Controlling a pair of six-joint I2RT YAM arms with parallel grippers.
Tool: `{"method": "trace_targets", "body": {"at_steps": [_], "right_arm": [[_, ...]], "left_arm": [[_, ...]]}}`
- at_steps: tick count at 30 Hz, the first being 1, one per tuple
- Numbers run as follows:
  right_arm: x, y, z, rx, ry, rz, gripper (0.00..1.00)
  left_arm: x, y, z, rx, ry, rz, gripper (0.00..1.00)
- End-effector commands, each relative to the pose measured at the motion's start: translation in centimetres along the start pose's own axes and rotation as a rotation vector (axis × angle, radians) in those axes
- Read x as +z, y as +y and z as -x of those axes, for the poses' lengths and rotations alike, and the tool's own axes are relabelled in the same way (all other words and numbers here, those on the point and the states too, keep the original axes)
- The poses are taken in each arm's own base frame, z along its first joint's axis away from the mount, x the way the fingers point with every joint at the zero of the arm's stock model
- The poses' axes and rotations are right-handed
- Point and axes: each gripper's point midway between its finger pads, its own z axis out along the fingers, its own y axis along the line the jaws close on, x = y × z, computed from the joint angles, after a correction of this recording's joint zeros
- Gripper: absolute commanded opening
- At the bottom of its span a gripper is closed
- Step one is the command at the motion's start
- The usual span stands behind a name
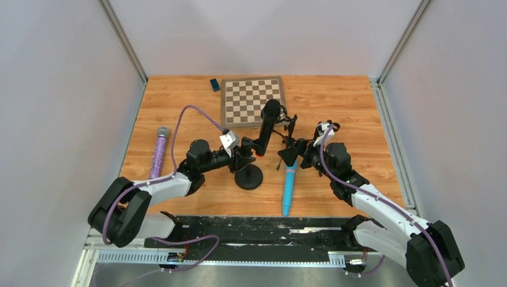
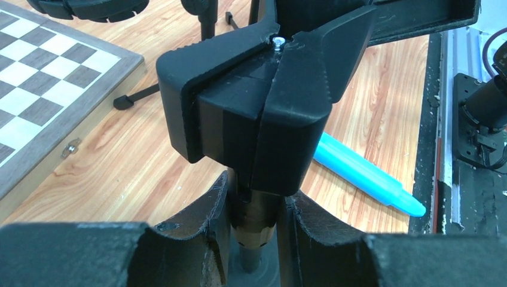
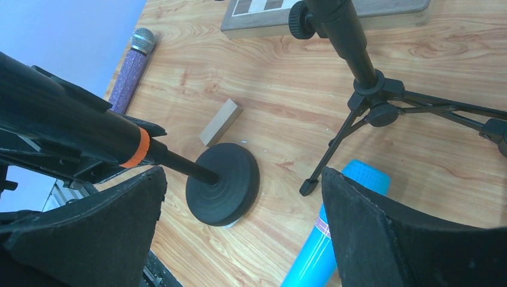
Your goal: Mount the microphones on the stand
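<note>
The microphones lay apart. The black microphone [image 1: 267, 127] stood tilted in the clip of the round-base stand [image 1: 249, 177]. The light blue capped tube lay flat just right of that stand's base, and the purple microphone [image 1: 158, 154] lay well to its left. All looked rigid and light. The blue tube seemed slick and apt to roll, so it was best pinched across mid-barrel. The left gripper [image 2: 254, 222] was pressed together on the round-base stand's pole, under the clip. The right gripper [image 1: 294, 153] hung spread over the blue tube. No writing was legible.
</note>
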Motion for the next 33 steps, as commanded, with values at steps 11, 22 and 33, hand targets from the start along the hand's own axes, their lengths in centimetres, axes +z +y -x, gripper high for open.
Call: {"method": "trace_targets", "body": {"at_steps": [11, 22, 33], "right_arm": [[-0.4, 0.0, 0.7, -0.016, -0.028, 0.006, 1.00], [-0.5, -0.2, 0.9, -0.017, -0.032, 0.001, 1.00], [-0.4, -0.4, 0.8, -0.018, -0.028, -0.003, 1.00]], "left_arm": [[-0.5, 1.3, 14.1, 0.277, -0.266, 0.121, 0.00], [-3.0, 5.2, 16.9, 0.389, -0.249, 0.375, 0.00], [-4.7, 8.9, 15.0, 0.318, -0.201, 0.484, 0.00]]}}
